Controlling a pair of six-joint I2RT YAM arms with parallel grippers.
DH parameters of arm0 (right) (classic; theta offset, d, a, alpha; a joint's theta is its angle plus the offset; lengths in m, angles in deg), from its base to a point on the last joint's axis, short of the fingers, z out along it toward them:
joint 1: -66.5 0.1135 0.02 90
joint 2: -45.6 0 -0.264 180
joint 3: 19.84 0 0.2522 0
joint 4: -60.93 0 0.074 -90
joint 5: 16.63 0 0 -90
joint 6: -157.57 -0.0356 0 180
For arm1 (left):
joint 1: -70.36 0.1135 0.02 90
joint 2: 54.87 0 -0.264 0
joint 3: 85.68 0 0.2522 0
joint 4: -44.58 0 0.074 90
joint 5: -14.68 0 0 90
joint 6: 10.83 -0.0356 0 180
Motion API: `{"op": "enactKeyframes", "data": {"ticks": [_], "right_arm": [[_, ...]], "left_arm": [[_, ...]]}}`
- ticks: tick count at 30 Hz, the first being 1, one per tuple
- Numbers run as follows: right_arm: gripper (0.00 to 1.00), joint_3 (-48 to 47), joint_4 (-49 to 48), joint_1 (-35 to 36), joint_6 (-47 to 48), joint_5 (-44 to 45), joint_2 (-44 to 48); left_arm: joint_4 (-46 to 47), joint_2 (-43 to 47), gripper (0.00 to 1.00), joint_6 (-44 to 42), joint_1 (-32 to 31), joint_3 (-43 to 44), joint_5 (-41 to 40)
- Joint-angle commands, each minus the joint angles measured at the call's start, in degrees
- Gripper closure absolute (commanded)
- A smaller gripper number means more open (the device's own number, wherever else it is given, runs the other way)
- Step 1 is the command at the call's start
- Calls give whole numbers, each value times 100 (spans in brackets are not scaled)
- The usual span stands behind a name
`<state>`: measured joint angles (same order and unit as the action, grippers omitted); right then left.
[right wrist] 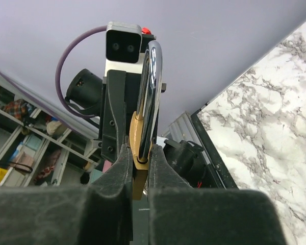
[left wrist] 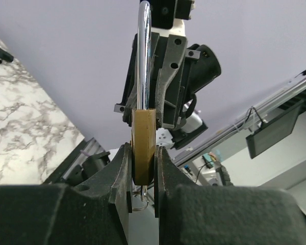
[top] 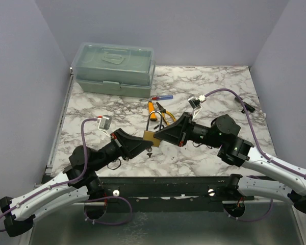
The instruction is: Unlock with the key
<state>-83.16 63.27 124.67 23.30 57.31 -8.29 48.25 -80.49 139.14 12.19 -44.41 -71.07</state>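
A brass padlock with a steel shackle is held upright above the table between both grippers. My left gripper is shut on the brass body from the left. My right gripper is shut on the body's top at the base of the shackle, from the right. A small key with a wire ring sticks out of the bottom of the lock, between my left fingers. The shackle stands seated in the body.
A translucent green lidded box stands at the back left. A red-and-blue screwdriver and orange-handled pliers lie behind the lock. A black cable plug lies at the right edge. Purple walls enclose the marble table.
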Motion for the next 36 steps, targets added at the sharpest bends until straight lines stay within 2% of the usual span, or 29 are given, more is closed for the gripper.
{"op": "enactKeyframes", "data": {"ticks": [1,3,7,10,13,16,21,31,36], "right_arm": [[100,-27,-186,54,-15,-387,-57],[100,-27,-179,54,-28,-373,-53],[100,-129,63,54,-24,-148,17],[100,-179,230,54,10,18,92],[100,-189,280,55,15,60,151],[100,-186,248,54,-9,2,167],[100,-279,159,54,-37,-362,82],[100,-517,167,54,-54,-1170,-102],[100,-572,228,54,-51,-1320,-181]], "left_arm": [[472,49,100,4,16,59,-180],[391,45,92,-40,19,55,-186],[-164,106,54,-216,12,186,-248],[-680,266,40,-374,16,297,-330],[-1194,494,33,-521,16,419,-381],[-1663,720,32,-659,17,510,-586],[-2118,905,42,-829,14,637,-533],[-2103,341,47,-1022,16,999,520],[-1970,261,57,-1014,16,1029,716]]}}
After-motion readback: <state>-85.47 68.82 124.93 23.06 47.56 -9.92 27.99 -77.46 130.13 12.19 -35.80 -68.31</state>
